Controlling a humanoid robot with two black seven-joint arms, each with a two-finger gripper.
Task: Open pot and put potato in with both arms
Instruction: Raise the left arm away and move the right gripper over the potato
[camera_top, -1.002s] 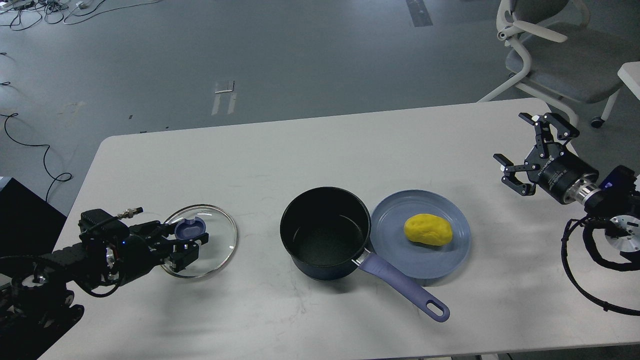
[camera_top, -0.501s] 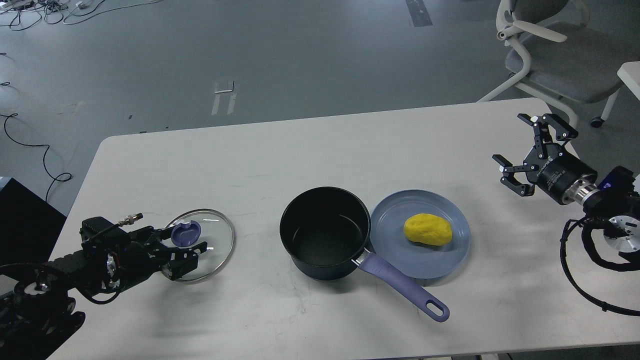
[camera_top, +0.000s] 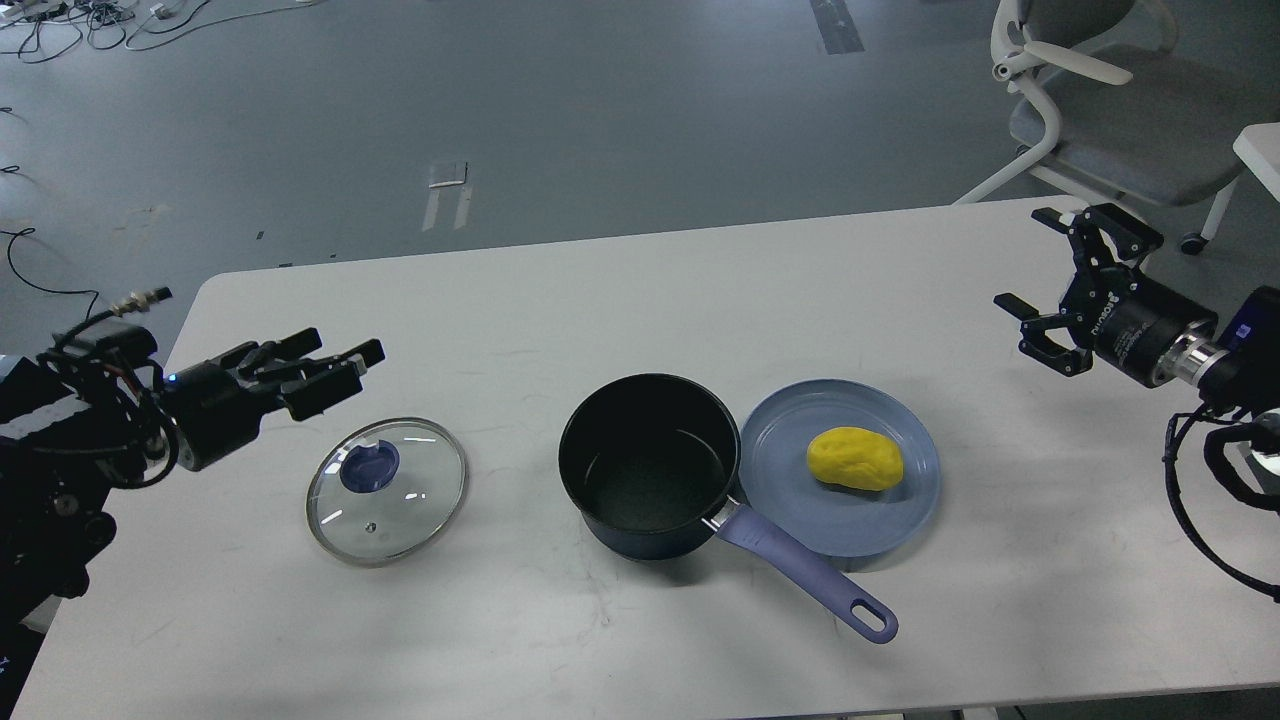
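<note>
A dark pot (camera_top: 650, 465) with a purple handle stands open in the middle of the white table (camera_top: 640, 300). Its glass lid (camera_top: 387, 490) with a purple knob lies flat on the table to the pot's left. A yellow potato (camera_top: 855, 458) rests on a blue plate (camera_top: 790, 500) just right of the pot. My left gripper (camera_top: 335, 370) is open and empty, raised above and left of the lid. My right gripper (camera_top: 1045, 275) is open and empty, hovering near the table's right edge, well right of the plate.
A white office chair (camera_top: 1090, 110) stands behind the table's far right corner. Cables lie on the grey floor at the far left.
My left gripper has let go of the lid, which now lies flat, and has lifted up and back to the left. My right gripper has shifted slightly up and right.
</note>
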